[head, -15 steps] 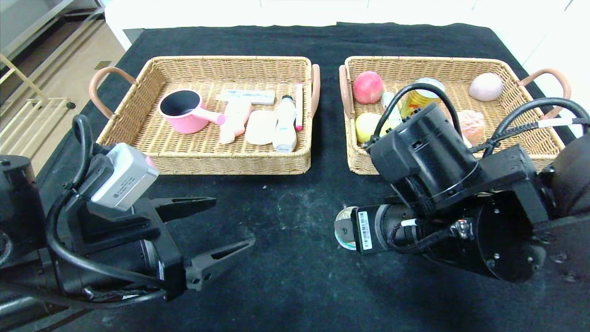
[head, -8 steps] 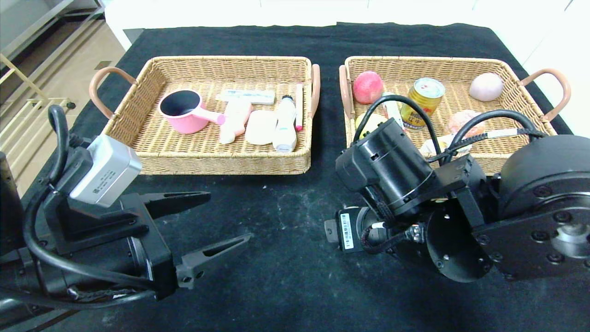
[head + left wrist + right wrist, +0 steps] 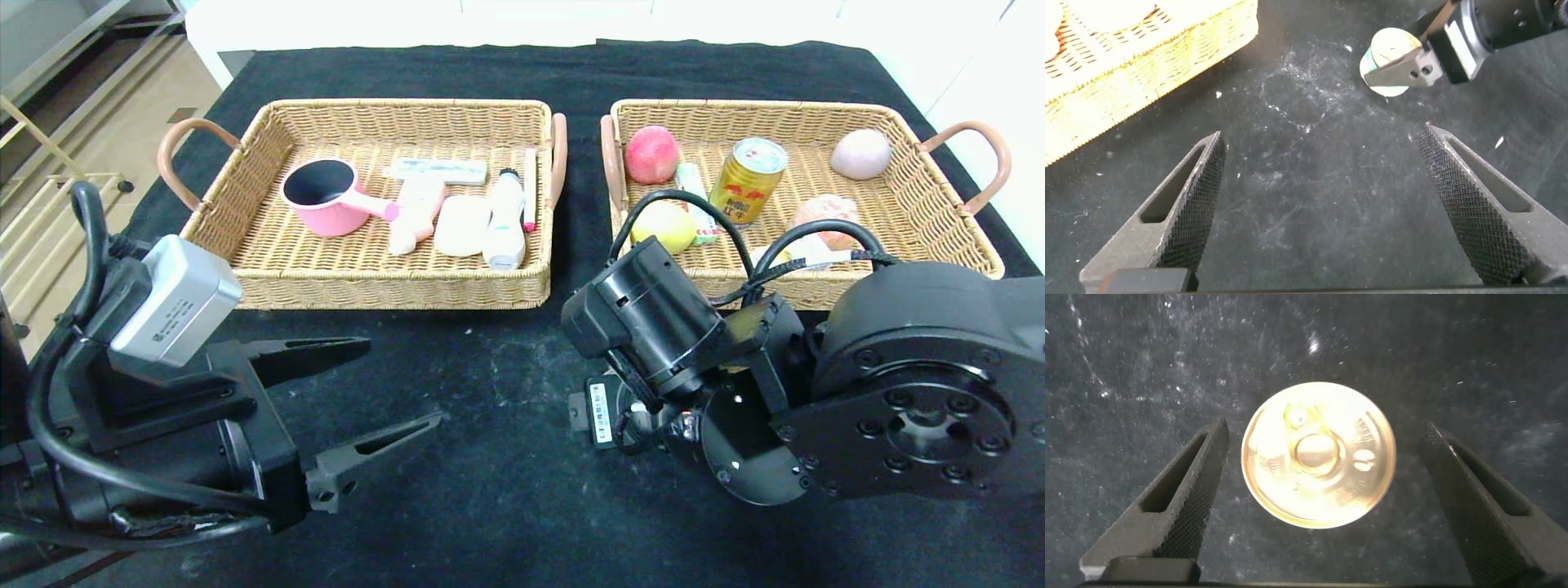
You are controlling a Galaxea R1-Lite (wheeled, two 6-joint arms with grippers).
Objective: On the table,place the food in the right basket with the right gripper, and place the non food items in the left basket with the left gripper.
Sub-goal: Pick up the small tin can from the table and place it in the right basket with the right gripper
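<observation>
The right pincer [image 3: 1315,506] is held wide open around a rigid, smooth can [image 3: 1319,453], best gripped across its sides.

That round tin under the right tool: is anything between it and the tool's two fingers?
No. In the right wrist view the tin stands centred in the open right tool, with only bare black cloth either side.

Bright even overhead light, soft shadows; glare on can top [image 3: 1319,454].
</observation>
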